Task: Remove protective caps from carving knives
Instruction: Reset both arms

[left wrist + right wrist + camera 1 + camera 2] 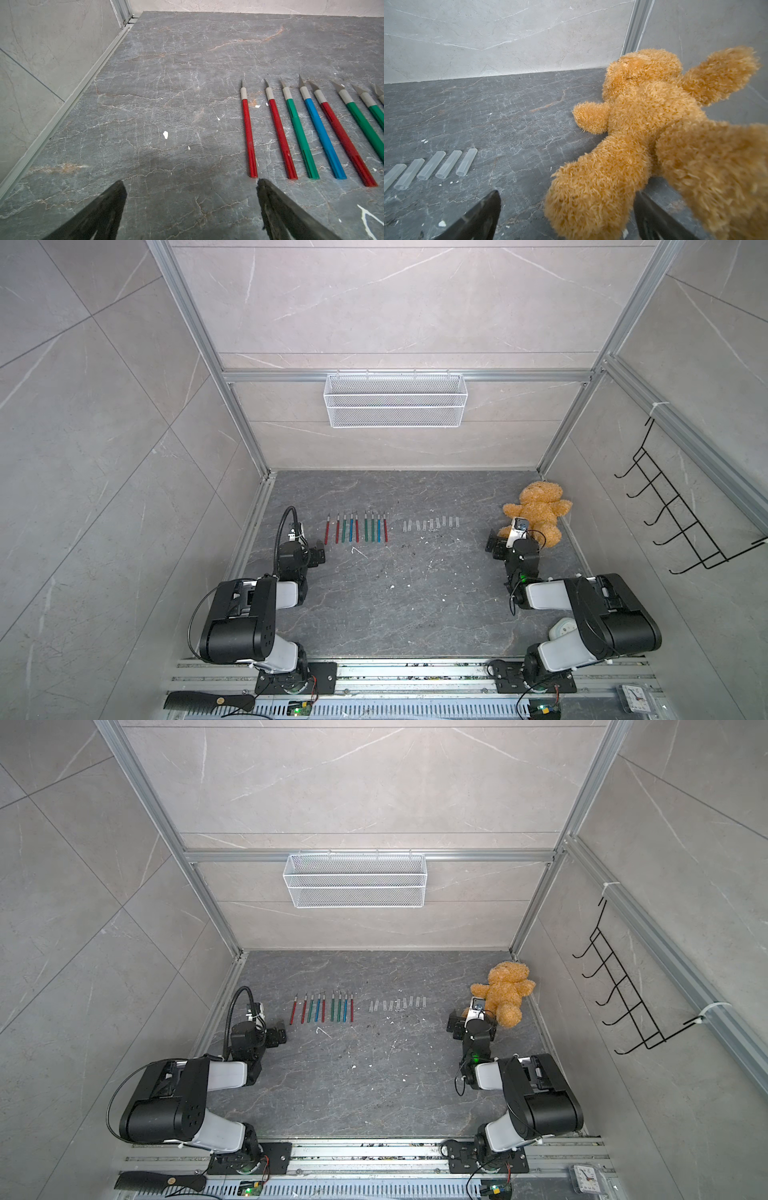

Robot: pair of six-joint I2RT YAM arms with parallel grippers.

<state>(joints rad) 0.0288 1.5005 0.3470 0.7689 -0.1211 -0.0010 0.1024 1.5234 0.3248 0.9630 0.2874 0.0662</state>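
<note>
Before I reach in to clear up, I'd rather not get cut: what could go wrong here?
The carving knives lie bare-bladed: a hand could be cut.
The open left gripper has a fingertip near the end red knife and may nudge it.
The teddy bear has a leg before the open right gripper and may snag.

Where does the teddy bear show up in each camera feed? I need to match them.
Both top views: teddy bear lies at the table's far right corner.
Left wrist: not in it.
Right wrist: close up, filling much of the picture.
Shared landmark: the protective caps in a row beside it.
</note>
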